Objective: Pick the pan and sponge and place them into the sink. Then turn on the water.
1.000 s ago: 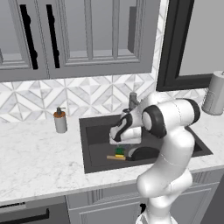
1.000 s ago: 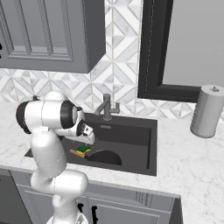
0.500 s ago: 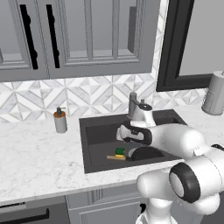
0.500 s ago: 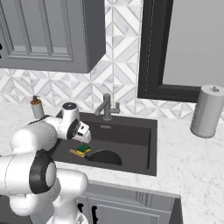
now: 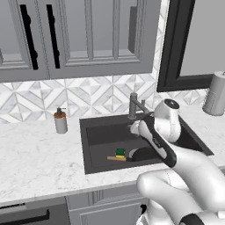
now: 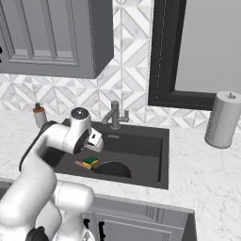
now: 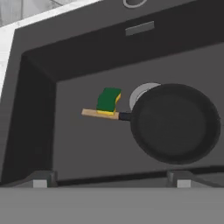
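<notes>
The gripper (image 6: 96, 140) hangs over the left part of the sink (image 5: 99, 132), pointing down into the basin. Its two finger tips sit far apart at the bottom of the hand view, with nothing between them, so it looks open. Below and ahead of the gripper, the pan (image 7: 175, 122) lies flat on the sink floor, partly covering the silver drain (image 7: 141, 92). The pan's wooden handle (image 7: 99, 114) points away to the side. The sponge (image 7: 108, 100), green side up, rests touching that handle. The faucet (image 5: 135, 105) stands behind the gripper at the sink's back edge. A soap bottle (image 5: 60, 121) stands on the tabletop (image 5: 35, 158), well to the gripper's left.
</notes>
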Robot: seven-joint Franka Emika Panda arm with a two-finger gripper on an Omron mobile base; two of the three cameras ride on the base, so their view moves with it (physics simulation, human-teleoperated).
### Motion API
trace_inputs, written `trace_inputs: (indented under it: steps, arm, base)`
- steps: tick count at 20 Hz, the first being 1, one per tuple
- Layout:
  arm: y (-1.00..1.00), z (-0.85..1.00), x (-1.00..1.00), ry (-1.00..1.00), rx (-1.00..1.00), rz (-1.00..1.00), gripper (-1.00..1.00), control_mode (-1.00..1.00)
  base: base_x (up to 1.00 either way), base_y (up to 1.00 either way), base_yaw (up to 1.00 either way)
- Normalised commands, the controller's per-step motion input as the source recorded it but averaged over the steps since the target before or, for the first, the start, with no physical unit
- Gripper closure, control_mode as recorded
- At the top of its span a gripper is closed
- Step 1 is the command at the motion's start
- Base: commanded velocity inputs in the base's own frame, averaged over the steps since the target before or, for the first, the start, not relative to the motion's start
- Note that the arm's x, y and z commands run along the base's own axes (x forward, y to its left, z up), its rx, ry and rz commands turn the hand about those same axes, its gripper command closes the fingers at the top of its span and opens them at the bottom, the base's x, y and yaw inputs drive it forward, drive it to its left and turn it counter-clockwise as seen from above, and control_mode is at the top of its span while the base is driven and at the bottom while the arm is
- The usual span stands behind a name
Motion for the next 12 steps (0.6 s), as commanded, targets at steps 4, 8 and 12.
trace_inputs:
  steps: [4,8,12]
  arm:
    - [-0.83,0.62,0.22,0.09,0.19,0.00,-1.00,-1.00]
    - [-0.98,0.34,0.24,0.07,0.25,0.00,-1.00,-1.00]
    - [-0.86,0.02,0.56,0.13,0.35,0.00,-1.00,-1.00]
  base:
    - [0.00,0.00,0.00]
    - [0.00,0.00,0.00]
    - [0.00,0.00,0.00]
